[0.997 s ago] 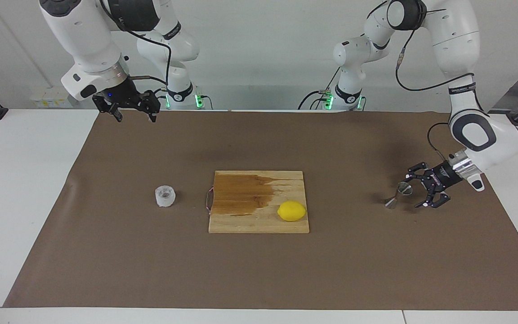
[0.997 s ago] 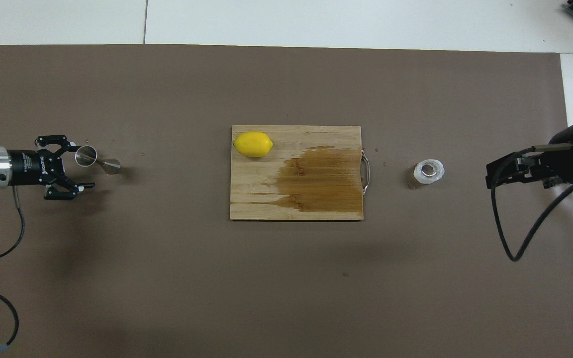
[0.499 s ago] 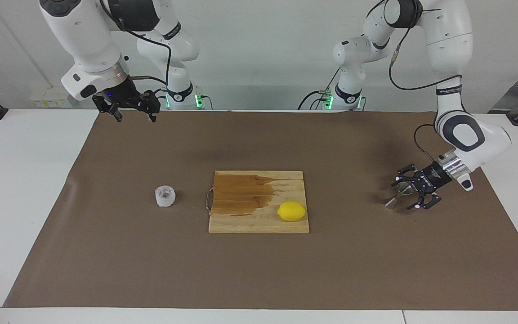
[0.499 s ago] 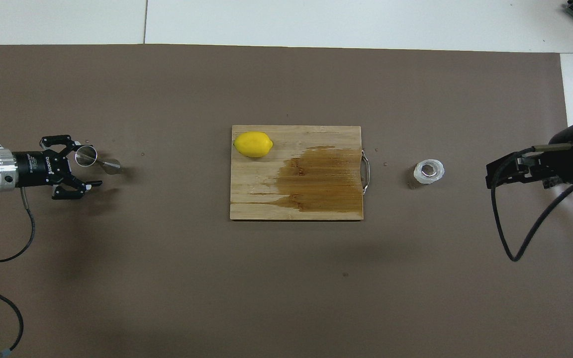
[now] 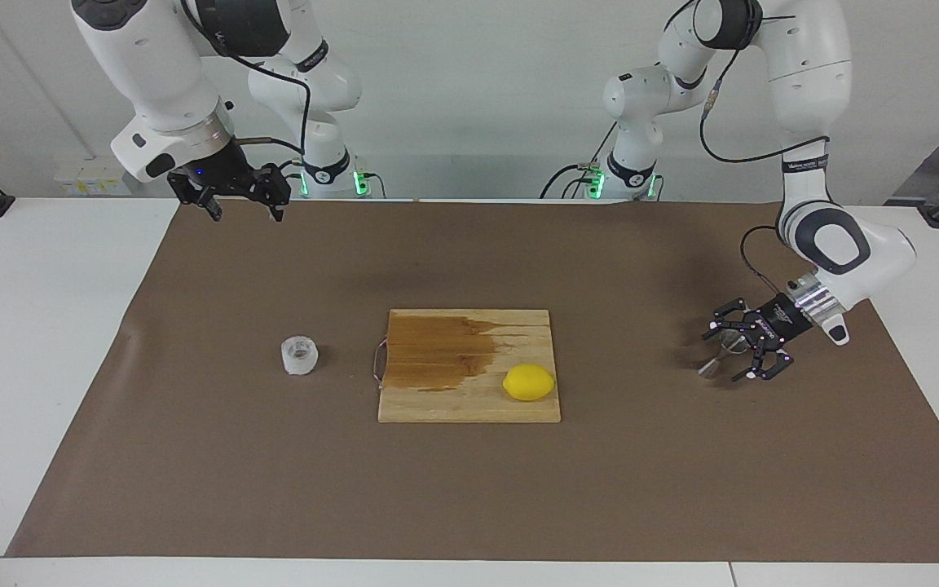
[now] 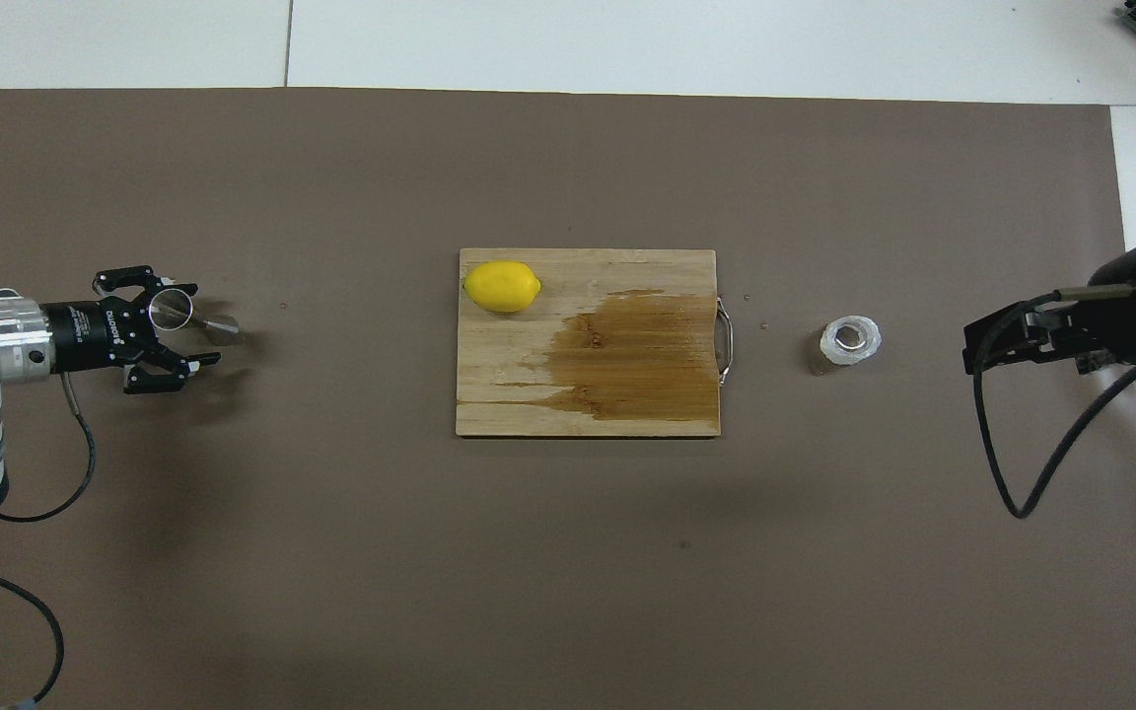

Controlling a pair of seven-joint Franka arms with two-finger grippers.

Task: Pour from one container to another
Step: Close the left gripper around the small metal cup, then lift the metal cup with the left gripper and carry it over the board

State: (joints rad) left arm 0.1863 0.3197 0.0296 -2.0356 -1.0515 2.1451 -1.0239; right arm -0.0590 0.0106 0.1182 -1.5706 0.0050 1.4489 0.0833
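Left gripper [image 5: 737,352] spread wide around the jigger [image 5: 718,355] – not gripping it; right gripper [image 5: 245,204] waits open; cup [image 5: 300,356] beside the board [image 5: 469,399].

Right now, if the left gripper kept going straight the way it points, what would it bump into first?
Most likely the steel jigger, which stands right at the open fingers of the left gripper; depth makes any contact hard to judge.

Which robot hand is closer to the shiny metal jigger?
The left. The left gripper is right at the steel jigger, its open fingers either side of it. The right gripper waits raised at the table's right-arm end, past the glass cup.
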